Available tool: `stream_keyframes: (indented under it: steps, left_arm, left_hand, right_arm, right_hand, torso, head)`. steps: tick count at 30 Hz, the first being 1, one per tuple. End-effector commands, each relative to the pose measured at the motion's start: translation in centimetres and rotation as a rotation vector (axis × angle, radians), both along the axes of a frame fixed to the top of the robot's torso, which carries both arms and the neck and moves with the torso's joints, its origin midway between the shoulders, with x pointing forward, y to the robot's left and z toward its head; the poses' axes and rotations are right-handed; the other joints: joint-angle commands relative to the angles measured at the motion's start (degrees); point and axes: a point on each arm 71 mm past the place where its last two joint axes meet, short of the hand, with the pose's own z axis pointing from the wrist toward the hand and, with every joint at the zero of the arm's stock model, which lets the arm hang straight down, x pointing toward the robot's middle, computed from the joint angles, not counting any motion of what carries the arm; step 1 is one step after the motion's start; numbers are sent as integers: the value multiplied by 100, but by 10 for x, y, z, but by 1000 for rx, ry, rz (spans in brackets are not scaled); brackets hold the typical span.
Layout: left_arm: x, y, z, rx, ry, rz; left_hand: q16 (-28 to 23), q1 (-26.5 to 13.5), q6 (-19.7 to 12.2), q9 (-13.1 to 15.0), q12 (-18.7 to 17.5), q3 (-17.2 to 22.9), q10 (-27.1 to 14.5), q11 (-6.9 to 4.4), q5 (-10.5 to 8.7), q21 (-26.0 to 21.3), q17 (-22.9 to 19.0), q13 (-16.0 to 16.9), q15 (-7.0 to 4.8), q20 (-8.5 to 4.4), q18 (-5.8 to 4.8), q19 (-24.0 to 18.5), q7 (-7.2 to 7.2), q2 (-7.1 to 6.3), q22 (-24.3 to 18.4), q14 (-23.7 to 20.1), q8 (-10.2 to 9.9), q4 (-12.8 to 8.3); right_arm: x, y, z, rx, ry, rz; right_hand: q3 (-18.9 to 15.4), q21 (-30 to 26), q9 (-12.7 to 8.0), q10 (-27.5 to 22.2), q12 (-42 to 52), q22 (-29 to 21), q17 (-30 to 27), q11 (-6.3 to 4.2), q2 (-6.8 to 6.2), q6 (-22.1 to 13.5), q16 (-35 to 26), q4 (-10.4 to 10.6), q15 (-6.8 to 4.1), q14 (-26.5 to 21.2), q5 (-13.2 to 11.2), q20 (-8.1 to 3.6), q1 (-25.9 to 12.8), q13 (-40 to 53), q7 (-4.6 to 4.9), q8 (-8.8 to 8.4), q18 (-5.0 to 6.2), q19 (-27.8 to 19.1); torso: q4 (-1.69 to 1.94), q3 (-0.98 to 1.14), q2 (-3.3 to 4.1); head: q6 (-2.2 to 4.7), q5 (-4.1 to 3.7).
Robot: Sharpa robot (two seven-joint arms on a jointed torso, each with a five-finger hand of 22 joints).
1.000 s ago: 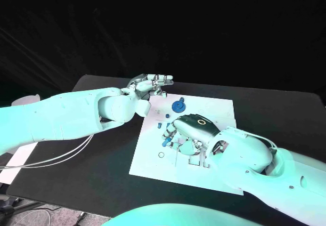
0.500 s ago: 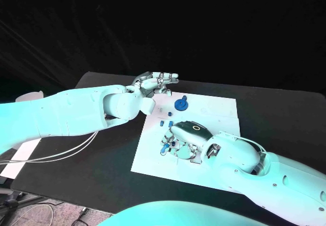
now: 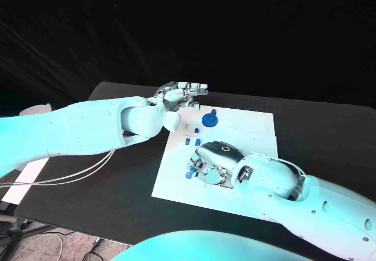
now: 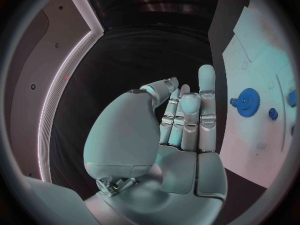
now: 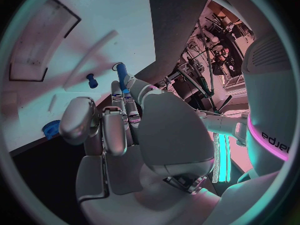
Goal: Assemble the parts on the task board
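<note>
Hovering past the task board's (image 3: 251,128) far corner, left hand (image 3: 182,93) kept empty with fingers loosely curled, right hand (image 3: 213,159) lowered onto board, blue peg (image 5: 122,75) pinched at fingertips

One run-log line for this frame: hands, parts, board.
left hand: empty, raised off the board's far corner | right hand: pinching blue peg over task board | blue gear: seated on board

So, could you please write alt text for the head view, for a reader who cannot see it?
The right hand reaches down onto the white task board among small blue parts. The left hand is at the board's far corner, near a blue gear.
</note>
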Motion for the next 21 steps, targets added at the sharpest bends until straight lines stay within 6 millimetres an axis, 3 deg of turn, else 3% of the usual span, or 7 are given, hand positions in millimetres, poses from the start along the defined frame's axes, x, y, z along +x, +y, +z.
stream_keyframes:
  steps: [1, 16, 21]
  left_arm:
    - [0, -2, 2, -9, -11, -20]
    - [0, -3, 2, -9, -12, -21]
    - [0, -3, 2, -9, -11, -21]
  left_hand:
    - [23, -40, -33, 0, 12, 0, -44, 7, 21, 18, -5, -3, 14, 0, 57, -35, 13, 27, 5, -35, -13, -41]
    - [23, -40, -33, 0, 12, 0, -44, 7, 21, 18, -5, -3, 14, 0, 57, -35, 13, 27, 5, -35, -13, -41]
    - [23, -40, -33, 0, 12, 0, -44, 7, 21, 18, -5, -3, 14, 0, 57, -35, 13, 27, 5, -35, -13, -41]
  right_arm:
    - [0, 1, -3, -41, -27, 10]
    - [-1, 8, -11, -93, -64, 24]
    - [-2, 11, -13, -103, -58, 31]
  right_hand:
    - [31, -15, 4, 183, -20, -7, -7, -137, 32, -4, 7, -4, 39, 309, 21, 22, 52, 7, 27, 17, 77, 8]
    - [35, -17, 5, 188, -24, -10, -9, -138, 32, -1, 5, -9, 40, 308, 22, 24, 48, 8, 28, 15, 78, 6]
    - [-3, -34, -23, 71, -134, -33, -31, -89, -73, -128, -7, 4, 82, 300, 32, 57, -100, -6, 72, -87, 78, -11]
  torso:
    - [-3, 3, 2]
    - [4, -5, -4]
    - [2, -8, -6]
  head:
    - [15, -10]
    - [13, -7]
    - [21, -6]
